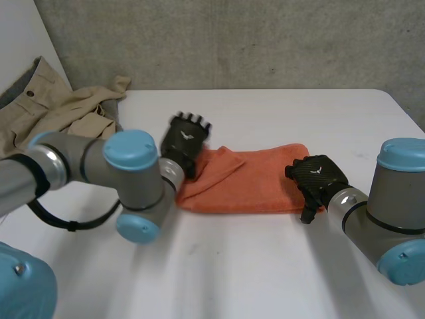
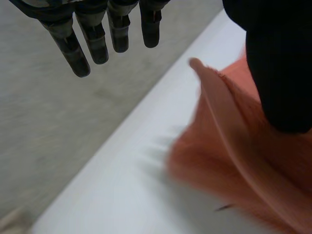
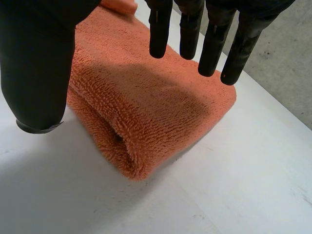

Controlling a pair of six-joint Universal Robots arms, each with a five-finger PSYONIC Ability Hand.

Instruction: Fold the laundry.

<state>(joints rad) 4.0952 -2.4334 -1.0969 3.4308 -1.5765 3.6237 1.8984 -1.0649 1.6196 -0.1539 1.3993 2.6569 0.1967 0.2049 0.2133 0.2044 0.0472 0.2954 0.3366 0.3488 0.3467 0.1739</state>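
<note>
On the table (image 1: pixel 265 266) lies a plush orange towel (image 1: pixel 252 183), folded long, left hand (image 1: pixel 184 141) and right hand (image 1: pixel 317 174) straight-fingered, gripping nothing.

Head camera: high, behind and between arms, faces down and forward over white table (image 1: pixel 265 266). Orange towel (image 1: pixel 246 179) seen whole at mid distance, grey wall (image 1: pixel 265 40) beyond towel.

Left wrist camera: very near towel's left end, looks along left hand (image 2: pixel 95 39), past towel's raised corner toward table edge.

Right wrist camera: close above towel's right end, looks along right hand (image 3: pixel 214 39), towel's folded edge nearest.

Shared: towel in all three views. Each wrist view covers one towel end that head view also shows.
</note>
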